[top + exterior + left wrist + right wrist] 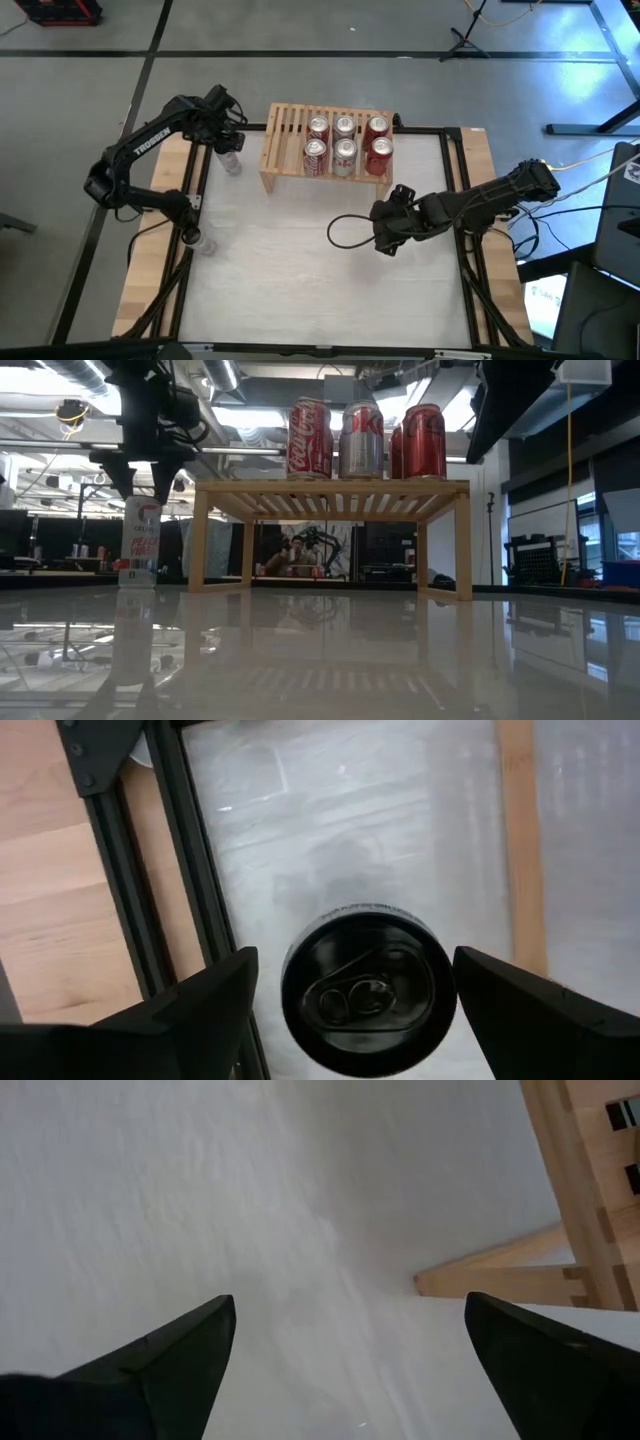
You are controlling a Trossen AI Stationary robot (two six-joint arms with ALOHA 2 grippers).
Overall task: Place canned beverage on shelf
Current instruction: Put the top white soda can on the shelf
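Overhead, a white-topped bench [320, 270] fills the middle of the frame. A low light-wood shelf [285, 130] with a slatted top stands at upper centre. Six cans sit on its right half in two rows of three: silver and red ones, with the red cans [378, 148] at the right end.

One more can [231, 160], slim and pale with red print, stands upright on the bench at upper left of the frame, just beside the shelf's left end but not touching it. The left claw [228, 140] hangs directly over it. In the left wrist view the two dark fingers [200, 1010] are spread apart on either side of the can's dark top [365, 985], with clear gaps, so nothing is gripped. The level view shows the can [141, 545] at the left, its base on the bench, the claw [143, 475] above it.

The right claw [385, 240] sits at centre right of the overhead frame, below the shelf, over bare bench. Its fingers [160, 1360] are also spread, holding nothing, with the shelf's leg [500, 1280] near.
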